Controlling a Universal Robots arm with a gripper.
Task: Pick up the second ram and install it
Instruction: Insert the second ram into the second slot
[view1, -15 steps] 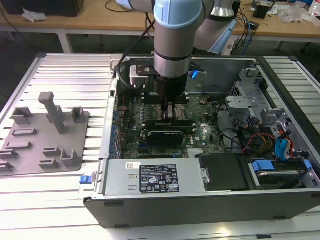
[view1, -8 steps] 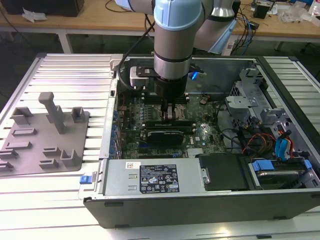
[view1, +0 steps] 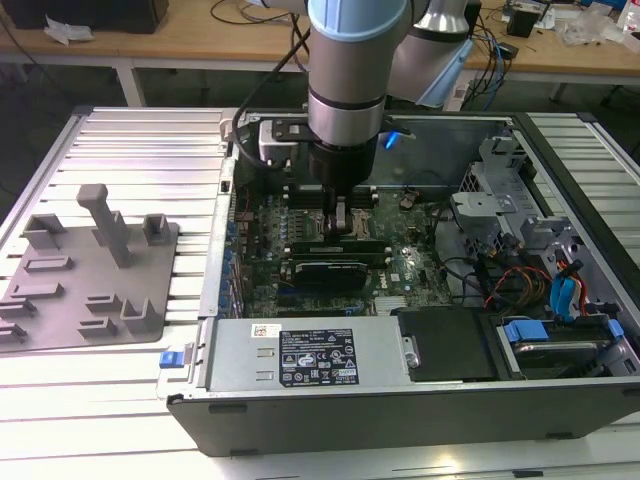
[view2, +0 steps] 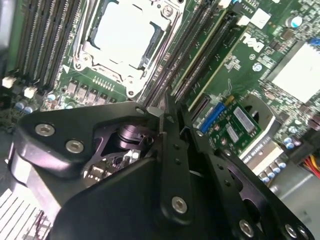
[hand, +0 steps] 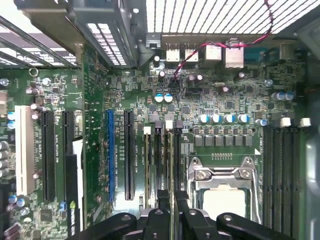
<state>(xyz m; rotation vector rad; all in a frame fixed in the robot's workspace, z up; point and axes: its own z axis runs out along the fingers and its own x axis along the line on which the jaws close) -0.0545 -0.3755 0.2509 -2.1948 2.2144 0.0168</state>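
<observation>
I have the arm reaching down into the open computer case (view1: 560, 400), with the gripper (view1: 343, 222) low over the motherboard (view1: 400, 265), directly above the memory slots (hand: 160, 160) that run beside the processor socket (hand: 222, 187). In both wrist views the fingers (view2: 172, 130) look drawn close together, narrow rather than wide, and in the first wrist view a thin strip between their tips lines up with one of the slots; I judge that to be the second ram (hand: 170, 165), gripped by its upper edge, though I cannot see enough of it to be sure. A stick already sits in a slot just beside the tool (view2: 210, 60). The grey holder plate (view1: 85, 265) lies outside the case, well apart from the tool, with nothing on it that I can make out. So I judge the pick-up done and the seating step in hand: the stick must be square to its slot and pressed straight down, evenly, without side load.
</observation>
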